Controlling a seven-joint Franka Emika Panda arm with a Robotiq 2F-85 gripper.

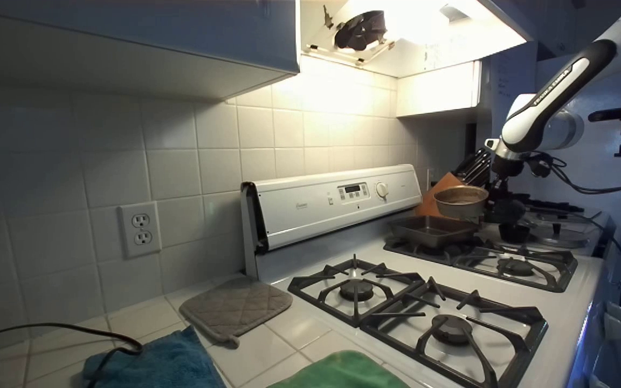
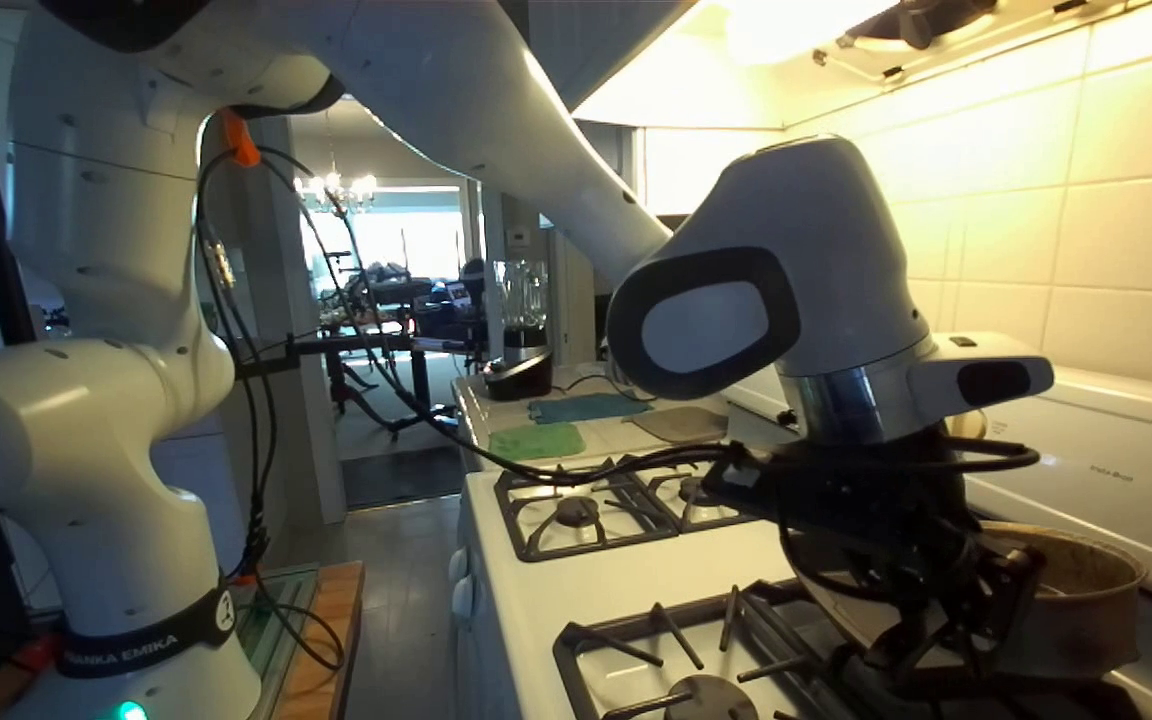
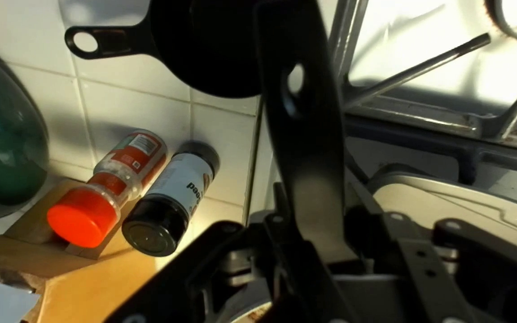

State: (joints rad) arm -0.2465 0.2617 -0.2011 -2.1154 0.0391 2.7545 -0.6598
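A light metal pot (image 1: 460, 208) with a black handle (image 3: 302, 134) hangs at my gripper (image 1: 499, 186), close above a dark square pan (image 1: 429, 229). It also shows beside the gripper (image 2: 946, 630) in an exterior view, as a round pot (image 2: 1086, 625) with a worn inside. In the wrist view the handle passes between the fingers of my gripper (image 3: 317, 202), which look shut on it near its metal bracket. The handle's holed end points up the picture. Only a bit of the pot's rim (image 3: 258, 310) shows there; the fingers hide the rest.
A small black skillet (image 3: 209, 49), a red-capped jar (image 3: 106, 188), a black-capped jar (image 3: 173, 197), a dark green rounded thing (image 3: 2, 130) and a wooden knife block (image 3: 101, 287) are close by. Stove grates (image 1: 450, 328), a grey pot holder (image 1: 237, 307) and cloths (image 1: 343, 372) lie farther off.
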